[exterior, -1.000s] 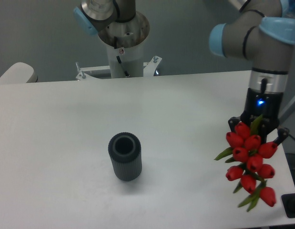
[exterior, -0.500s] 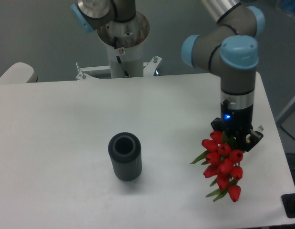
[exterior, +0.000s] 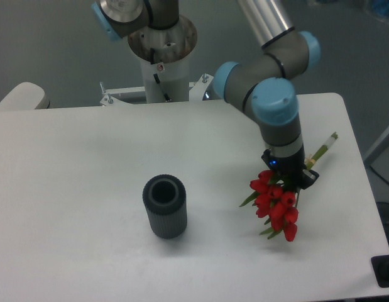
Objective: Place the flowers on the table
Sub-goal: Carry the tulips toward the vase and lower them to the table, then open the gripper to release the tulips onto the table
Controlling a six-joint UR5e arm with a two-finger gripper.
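Note:
The flowers (exterior: 274, 205), a bunch of red tulips with green leaves, hang low over the right part of the white table (exterior: 87, 163). Their green stems (exterior: 324, 148) stick out up and to the right behind the wrist. My gripper (exterior: 291, 178) is shut on the stems just above the blooms, pointing down. I cannot tell whether the lowest blooms touch the tabletop.
A dark grey ribbed cylinder vase (exterior: 164, 206) stands upright left of the flowers, about a hand's width away. The arm's base column (exterior: 161, 63) rises behind the table's far edge. The table's right edge (exterior: 364, 189) runs close to the gripper.
The arm has swung left and lowered, carrying the flowers from the table's right edge inward toward the vase. The bunch has tilted so its stems now show at the upper right.

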